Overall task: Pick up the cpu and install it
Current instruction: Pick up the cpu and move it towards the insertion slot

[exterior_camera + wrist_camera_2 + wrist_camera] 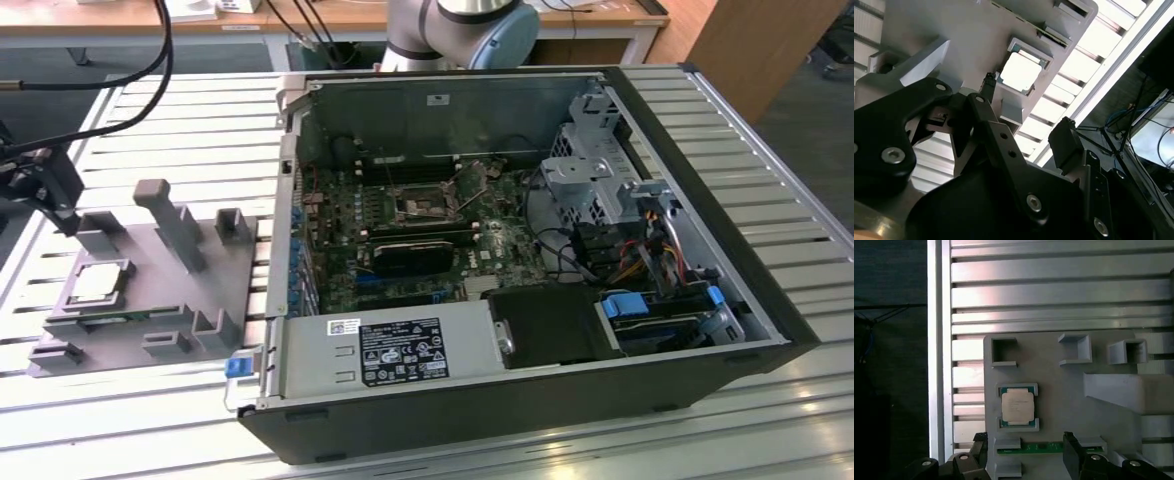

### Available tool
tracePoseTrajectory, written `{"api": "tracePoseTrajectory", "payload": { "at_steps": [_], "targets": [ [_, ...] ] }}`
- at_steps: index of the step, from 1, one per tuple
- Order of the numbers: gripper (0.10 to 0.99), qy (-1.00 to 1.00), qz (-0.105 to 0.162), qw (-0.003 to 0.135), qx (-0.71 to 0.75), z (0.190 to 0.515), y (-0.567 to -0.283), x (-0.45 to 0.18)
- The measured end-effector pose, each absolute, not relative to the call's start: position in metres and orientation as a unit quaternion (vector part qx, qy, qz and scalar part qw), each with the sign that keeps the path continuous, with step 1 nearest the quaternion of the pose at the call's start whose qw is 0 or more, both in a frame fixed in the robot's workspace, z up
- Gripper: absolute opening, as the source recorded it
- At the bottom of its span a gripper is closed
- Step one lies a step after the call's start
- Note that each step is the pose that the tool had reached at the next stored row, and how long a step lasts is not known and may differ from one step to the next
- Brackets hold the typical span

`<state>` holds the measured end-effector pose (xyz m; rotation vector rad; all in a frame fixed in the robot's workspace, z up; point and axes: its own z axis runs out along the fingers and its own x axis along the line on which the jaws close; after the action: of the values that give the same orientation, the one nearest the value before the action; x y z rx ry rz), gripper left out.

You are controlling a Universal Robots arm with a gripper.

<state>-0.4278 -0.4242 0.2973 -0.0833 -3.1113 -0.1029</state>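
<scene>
Currently the cpu (1017, 406) lies flat in a square pocket of the grey holder (1064, 390) on the slatted surface (1054, 290), outside the open computer case (534, 400). The claw (1025, 445) hangs above it, fingers apart and empty. A green strip (1044, 446) beside the pocket is partly hidden.

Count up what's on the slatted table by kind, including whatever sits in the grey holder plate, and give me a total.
cpu: 1
green circuit strip: 1
grey holder plate: 1
open computer case: 1
Total: 4
</scene>
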Motion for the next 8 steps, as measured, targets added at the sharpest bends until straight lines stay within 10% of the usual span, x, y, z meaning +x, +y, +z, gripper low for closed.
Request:
{"api": "tracePoseTrajectory", "payload": {
  "at_steps": [8],
  "targets": [
    [0.706,-0.999,-0.034,0.014,-0.027,0.283,-0.424,-0.428]
  ]
}}
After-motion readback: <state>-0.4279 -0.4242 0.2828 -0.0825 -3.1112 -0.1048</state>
